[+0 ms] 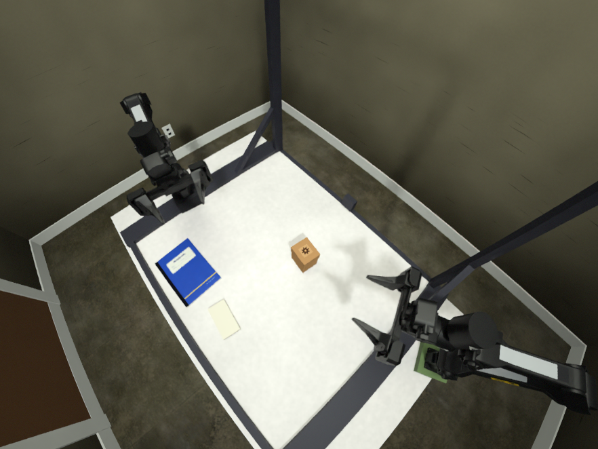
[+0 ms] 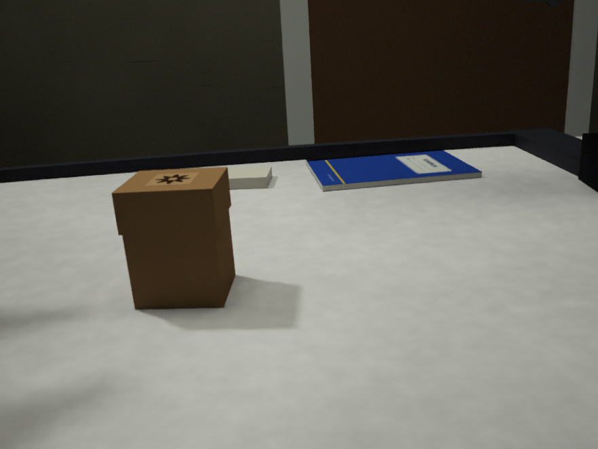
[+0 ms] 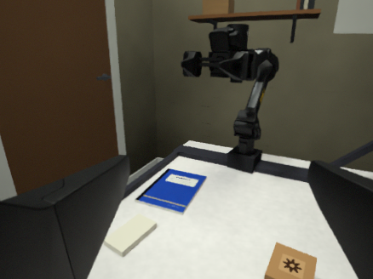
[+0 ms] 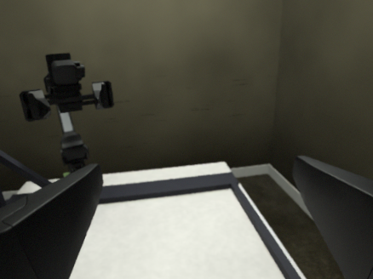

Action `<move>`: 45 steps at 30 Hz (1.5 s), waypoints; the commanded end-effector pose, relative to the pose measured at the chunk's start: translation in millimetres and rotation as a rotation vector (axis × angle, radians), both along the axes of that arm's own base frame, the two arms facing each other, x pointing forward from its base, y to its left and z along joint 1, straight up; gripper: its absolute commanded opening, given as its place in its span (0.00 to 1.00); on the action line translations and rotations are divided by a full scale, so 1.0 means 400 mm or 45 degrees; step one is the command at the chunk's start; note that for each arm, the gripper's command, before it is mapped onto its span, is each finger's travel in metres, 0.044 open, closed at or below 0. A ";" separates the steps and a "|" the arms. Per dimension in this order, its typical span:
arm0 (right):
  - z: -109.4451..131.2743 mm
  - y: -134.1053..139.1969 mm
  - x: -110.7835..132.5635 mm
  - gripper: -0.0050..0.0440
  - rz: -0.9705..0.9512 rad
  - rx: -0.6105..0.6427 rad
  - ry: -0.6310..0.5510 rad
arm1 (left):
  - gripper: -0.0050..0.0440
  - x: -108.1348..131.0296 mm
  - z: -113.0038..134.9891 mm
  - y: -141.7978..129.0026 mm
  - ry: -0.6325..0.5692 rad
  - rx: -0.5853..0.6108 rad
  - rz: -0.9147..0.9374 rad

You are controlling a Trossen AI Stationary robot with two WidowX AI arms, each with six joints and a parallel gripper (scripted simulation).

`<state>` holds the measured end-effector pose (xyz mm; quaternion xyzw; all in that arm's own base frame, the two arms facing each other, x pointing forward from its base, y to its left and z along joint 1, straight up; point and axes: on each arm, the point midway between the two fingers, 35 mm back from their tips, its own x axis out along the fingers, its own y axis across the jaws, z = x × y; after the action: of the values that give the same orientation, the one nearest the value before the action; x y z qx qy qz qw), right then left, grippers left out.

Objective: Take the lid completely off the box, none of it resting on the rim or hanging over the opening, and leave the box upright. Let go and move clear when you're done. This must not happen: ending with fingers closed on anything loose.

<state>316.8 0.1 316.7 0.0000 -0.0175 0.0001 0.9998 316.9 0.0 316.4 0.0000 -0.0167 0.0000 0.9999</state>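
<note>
A small brown cardboard box [image 1: 299,264] stands upright near the middle of the white table. Its lid [image 2: 171,195], with a black star mark, sits fully on it. The box also shows at the bottom right of the left wrist view [image 3: 291,266]. My left gripper [image 1: 362,299] is open and empty, above the table's near-right end, a good way from the box. My right gripper [image 1: 171,193] is open and empty at the far-left end, well away from the box. The right wrist view does not show the box.
A blue book [image 1: 188,270] and a cream notepad [image 1: 224,318] lie flat along the left side, also visible in the exterior view [image 2: 393,169] [image 2: 249,176]. A dark frame rail [image 1: 337,401] borders the table, with a dark post [image 1: 272,72] at the far corner.
</note>
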 end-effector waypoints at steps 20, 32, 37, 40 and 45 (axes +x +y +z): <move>-0.270 0.212 0.054 1.00 0.011 0.005 0.131 | 0.96 0.300 -0.202 -0.167 0.769 0.227 -0.331; -0.422 0.361 0.100 1.00 0.020 0.022 0.188 | 0.96 0.380 -0.381 -0.262 1.145 0.327 -0.522; -0.524 0.442 0.120 1.00 0.025 0.024 0.238 | 0.96 0.392 -0.435 -0.288 1.247 0.352 -0.578; -0.583 0.490 0.132 1.00 0.028 0.025 0.266 | 0.96 0.395 -0.453 -0.296 1.279 0.360 -0.595; -0.687 0.561 0.146 1.00 0.032 0.016 0.321 | 0.96 0.397 -0.474 -0.296 1.310 0.360 -0.600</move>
<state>364.8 205.4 55.4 -0.0013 0.1138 0.0155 0.9934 471.0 -116.7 118.6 0.1291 0.4790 -0.2215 0.8395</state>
